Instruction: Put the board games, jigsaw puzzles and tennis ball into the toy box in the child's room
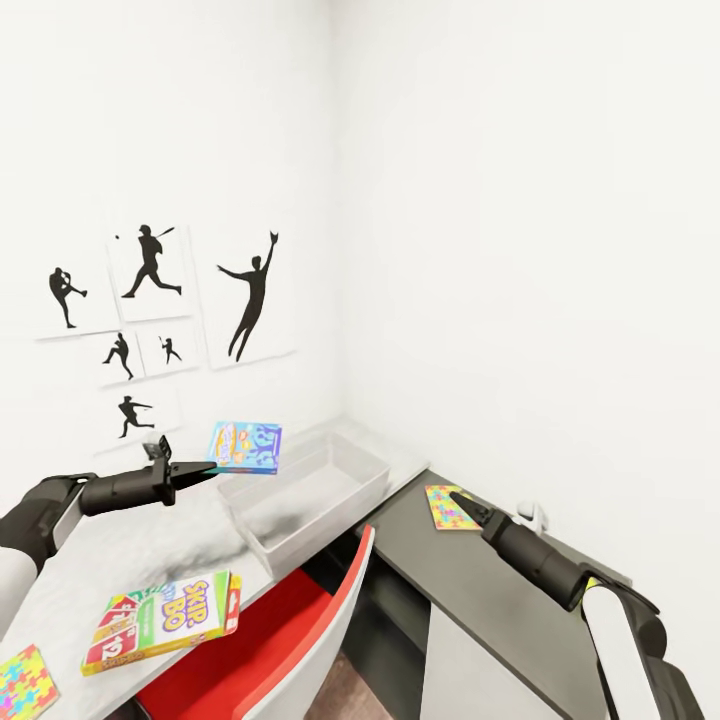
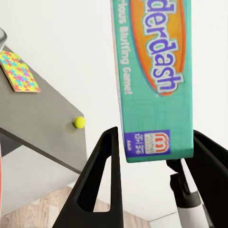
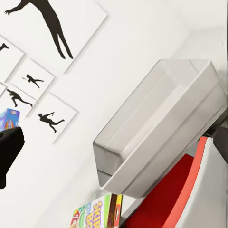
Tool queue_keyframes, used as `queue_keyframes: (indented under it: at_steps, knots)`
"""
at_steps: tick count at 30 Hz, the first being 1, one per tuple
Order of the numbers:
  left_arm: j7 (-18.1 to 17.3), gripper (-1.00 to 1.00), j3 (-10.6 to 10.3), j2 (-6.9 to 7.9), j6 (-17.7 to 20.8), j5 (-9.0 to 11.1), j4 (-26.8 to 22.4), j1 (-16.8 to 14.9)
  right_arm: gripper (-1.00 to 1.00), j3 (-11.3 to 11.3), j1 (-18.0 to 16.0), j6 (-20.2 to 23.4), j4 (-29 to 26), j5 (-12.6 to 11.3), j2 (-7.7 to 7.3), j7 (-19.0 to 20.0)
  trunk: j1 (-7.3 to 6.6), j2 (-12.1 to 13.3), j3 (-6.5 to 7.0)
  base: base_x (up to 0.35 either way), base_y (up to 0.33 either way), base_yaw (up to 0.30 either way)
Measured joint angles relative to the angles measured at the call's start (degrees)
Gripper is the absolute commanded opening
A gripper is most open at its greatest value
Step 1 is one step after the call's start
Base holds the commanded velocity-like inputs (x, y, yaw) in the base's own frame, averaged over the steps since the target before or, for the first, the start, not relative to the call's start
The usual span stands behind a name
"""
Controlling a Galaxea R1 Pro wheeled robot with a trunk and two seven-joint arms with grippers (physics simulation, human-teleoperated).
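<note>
My left gripper (image 1: 200, 470) is shut on a small blue board game (image 1: 245, 447), held in the air above the left end of the toy box (image 1: 340, 495). Close up, the game (image 2: 154, 80) is a teal lettered box standing between the two fingers (image 2: 102, 183). The grey toy box (image 3: 156, 142) looks empty. A Skip-Bo game (image 1: 165, 620) and a jigsaw puzzle (image 1: 25, 685) lie on the pale table (image 1: 120, 550). A second jigsaw puzzle (image 1: 445, 510) lies on the dark cabinet under my right gripper (image 1: 462, 503), whose jaws are edge-on. The tennis ball (image 2: 79, 122) sits on that cabinet.
A red chair (image 1: 300, 630) stands in front of the table, below the toy box. The lower dark grey cabinet (image 1: 480, 590) runs along the right wall. Baseball silhouette pictures (image 1: 150, 310) hang on the wall behind the table.
</note>
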Motion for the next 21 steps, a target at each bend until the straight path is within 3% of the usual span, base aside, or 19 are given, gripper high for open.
queue_keyframes:
  at_steps: [4, 21]
  knots:
    - [0.00, -1.00, 0.00, -0.06, -0.06, -0.07, -0.03, -0.01, 1.00, 0.26, -0.01, -0.02, -0.01, 0.02, -0.70, 0.01, -0.88, 1.59, 0.70, 0.000, 0.000, 0.000]
    - [0.01, -1.00, 0.00, -0.07, -0.07, -0.08, -0.06, 0.00, 1.00, 0.36, -0.01, -0.01, -0.01, 0.08, -0.84, 0.03, -4.61, 8.42, 3.76, 0.000, 0.000, 0.000]
